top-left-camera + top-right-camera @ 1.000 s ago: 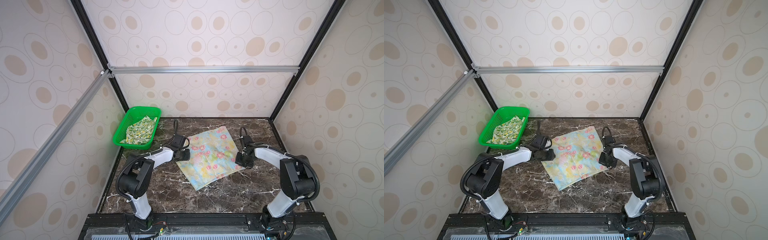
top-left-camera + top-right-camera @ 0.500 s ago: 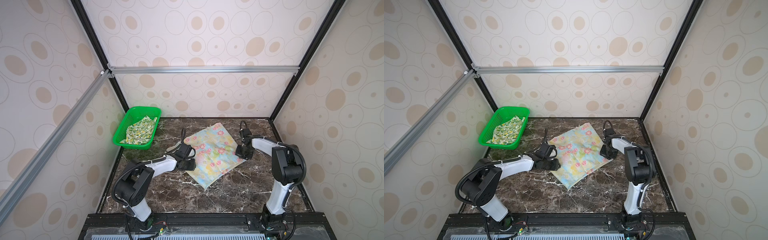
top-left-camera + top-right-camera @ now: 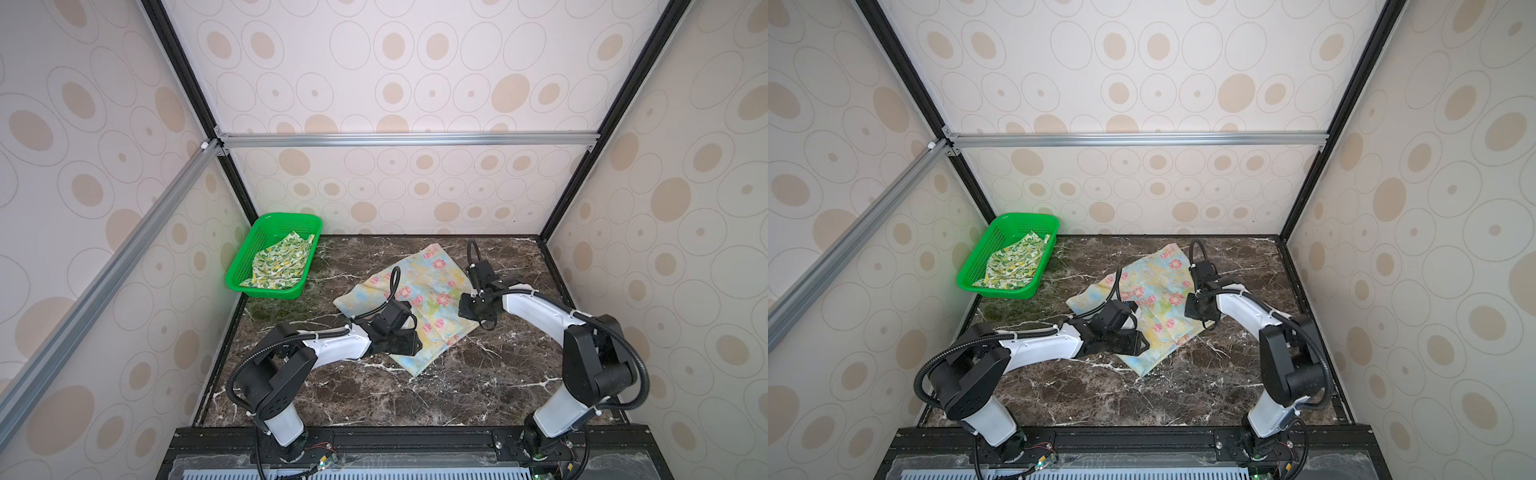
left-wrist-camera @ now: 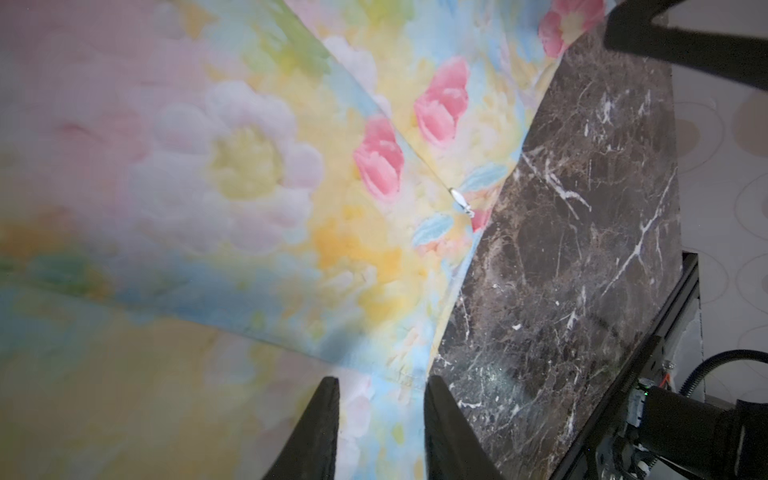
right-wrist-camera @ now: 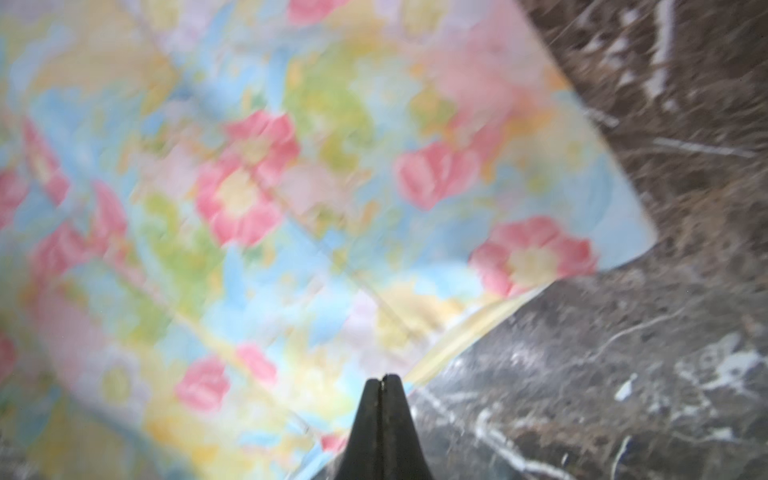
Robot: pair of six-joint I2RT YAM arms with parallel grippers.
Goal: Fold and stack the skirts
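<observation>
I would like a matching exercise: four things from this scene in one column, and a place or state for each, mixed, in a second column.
1 flower skirt
2 lemon skirt
3 left end effector
4 right end effector

a in the basket
b jaws shut
c on the table
d jaws apart

Pairs: 1-c, 2-a, 3-d, 4-b

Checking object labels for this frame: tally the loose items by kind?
Skirts: 2 (floral skirt on the table, lemon skirt in the green basket)
Baskets: 1
Total: 3
</observation>
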